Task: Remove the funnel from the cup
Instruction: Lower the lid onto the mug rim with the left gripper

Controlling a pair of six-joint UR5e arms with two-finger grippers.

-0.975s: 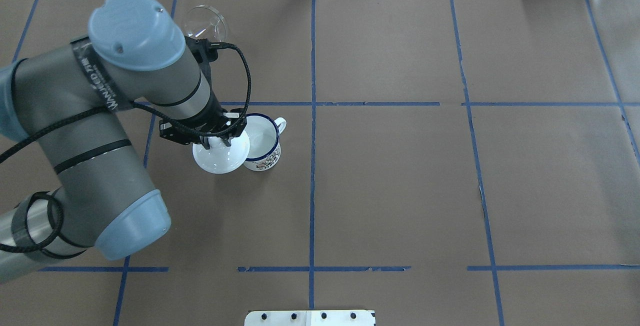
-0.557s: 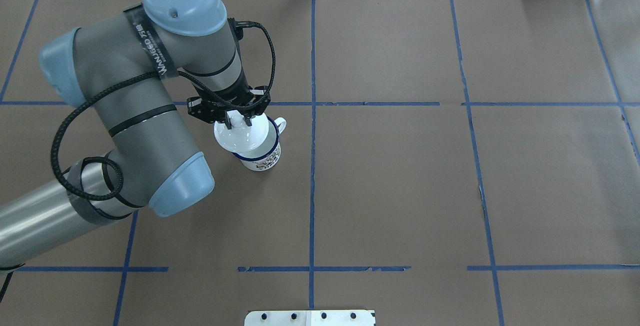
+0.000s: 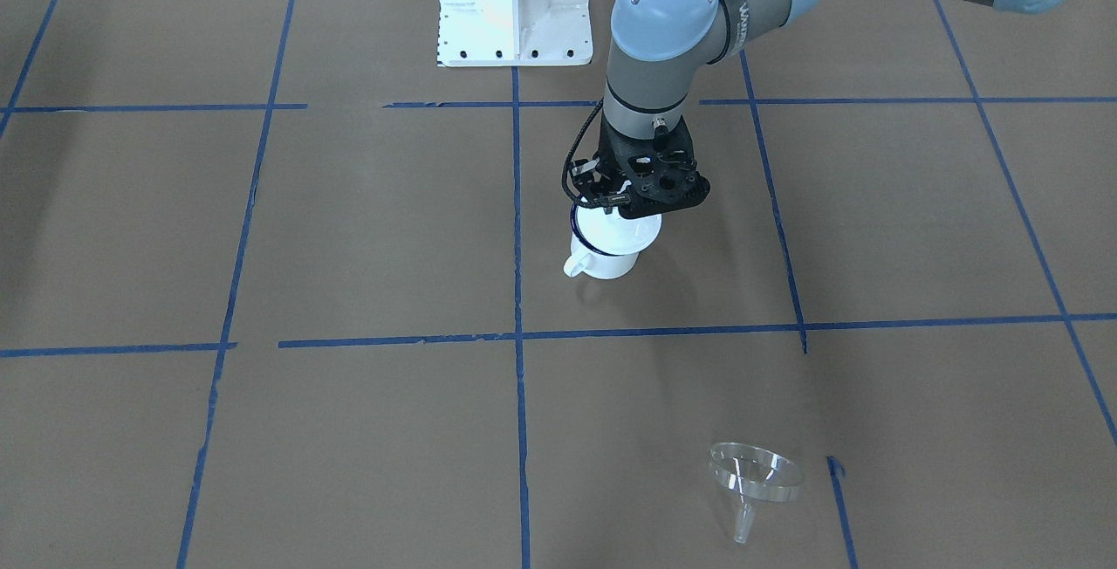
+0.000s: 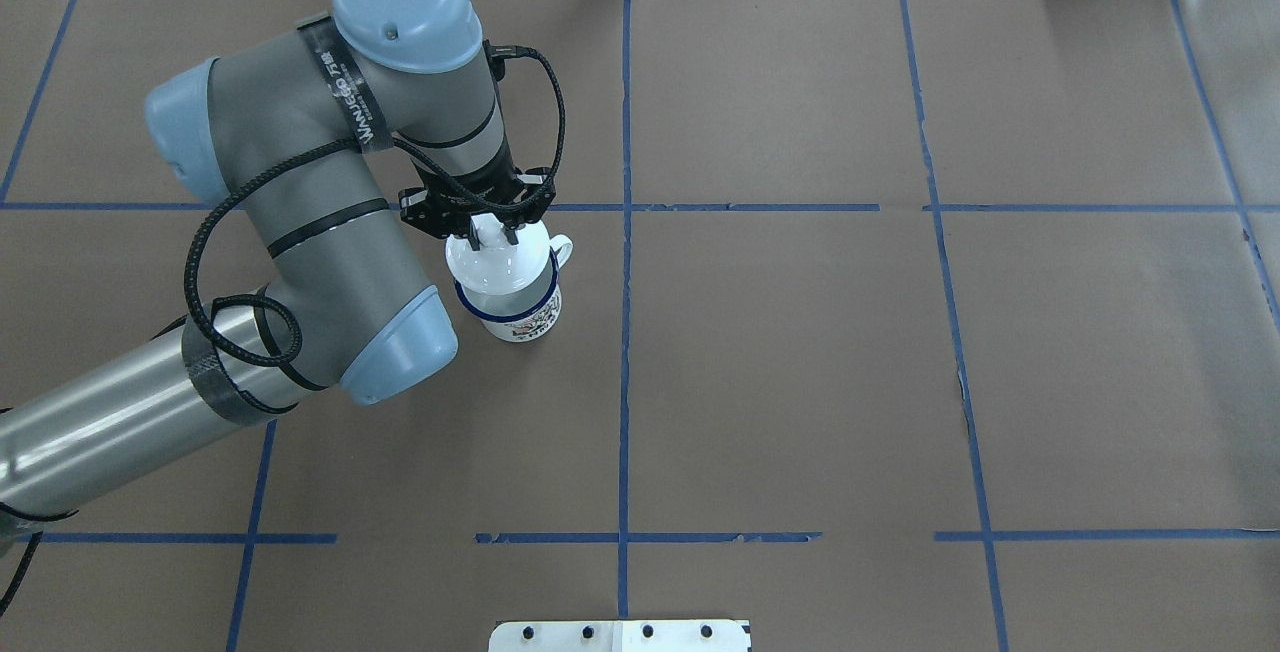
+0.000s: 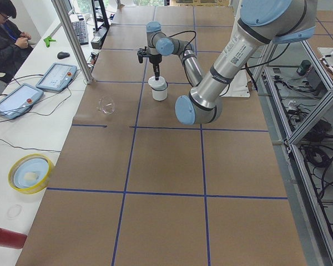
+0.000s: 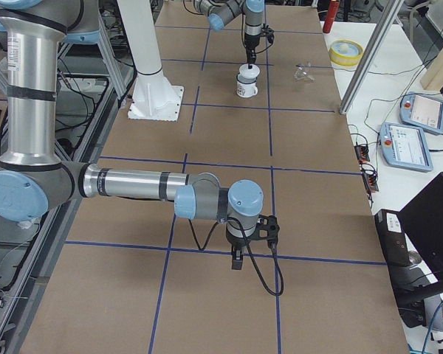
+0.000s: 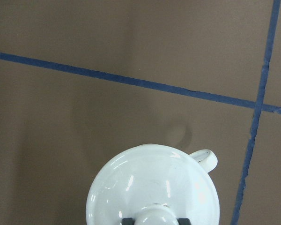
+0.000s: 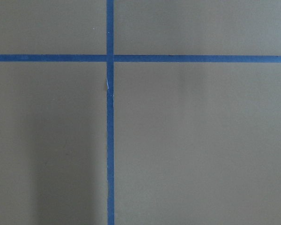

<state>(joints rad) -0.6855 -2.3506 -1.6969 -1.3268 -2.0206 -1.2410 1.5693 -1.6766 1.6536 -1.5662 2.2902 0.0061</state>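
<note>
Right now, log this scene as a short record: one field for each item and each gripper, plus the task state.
funnel: lying on its side on the table, well apart from the cup
cup: upright, covered from above by the lid
lid: white dome over the cup's mouth; cannot tell if it is seated
left gripper: shut on the lid's knob, directly above the cup
right gripper: above bare table, far from the cup; open
task state: funnel already out of the cup

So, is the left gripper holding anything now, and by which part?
Yes. The left gripper is shut on the white lid, with its fingers closed on the small knob on top of it. The lid is over the cup.
</note>
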